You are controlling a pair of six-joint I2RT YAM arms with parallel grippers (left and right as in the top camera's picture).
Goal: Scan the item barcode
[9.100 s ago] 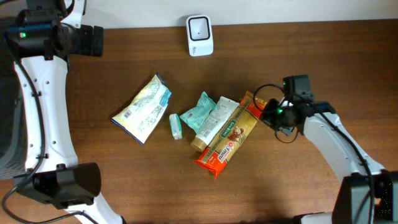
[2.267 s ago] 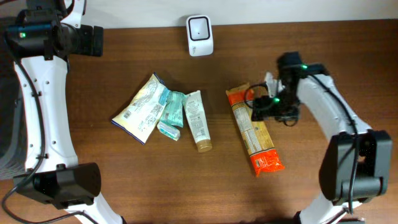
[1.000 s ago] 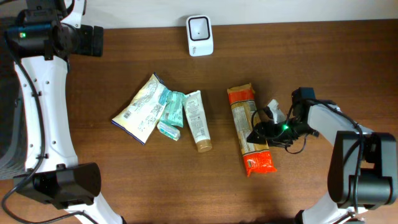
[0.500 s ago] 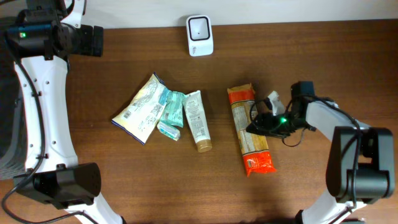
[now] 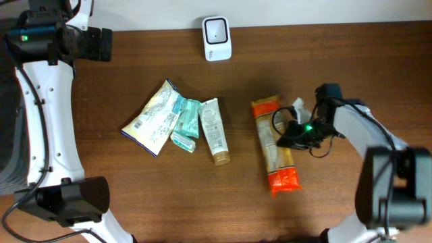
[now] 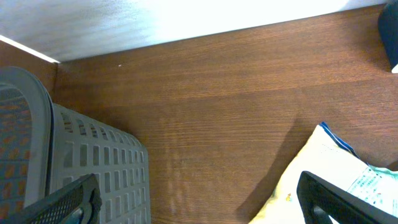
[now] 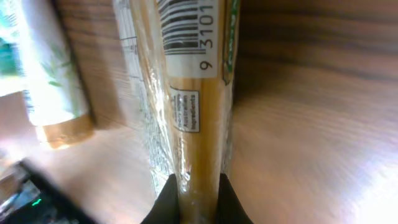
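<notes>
A long orange and clear pasta packet point(image 5: 275, 148) lies lengthwise right of the table's middle. My right gripper point(image 5: 287, 137) is shut on its right long edge, about halfway along. In the right wrist view the packet point(image 7: 196, 118) runs up from between the fingers, with my gripper point(image 7: 198, 188) pinching its yellow strip. The barcode point(image 7: 186, 22) shows at the top of that view. The white scanner point(image 5: 217, 38) stands at the back edge. My left gripper point(image 6: 199, 205) hangs open and empty over the far left corner, its dark body point(image 5: 91, 42) seen from above.
A white and yellow pouch point(image 5: 154, 118), teal packets point(image 5: 187, 120) and a white tube point(image 5: 214, 130) lie left of the pasta. The pouch's corner point(image 6: 329, 168) shows under the left gripper. A grey slotted basket point(image 6: 74, 155) stands off the table's left side.
My right gripper has closed on the pasta packet's right edge. The packet has shifted slightly to the right with it. The left arm has not moved.
</notes>
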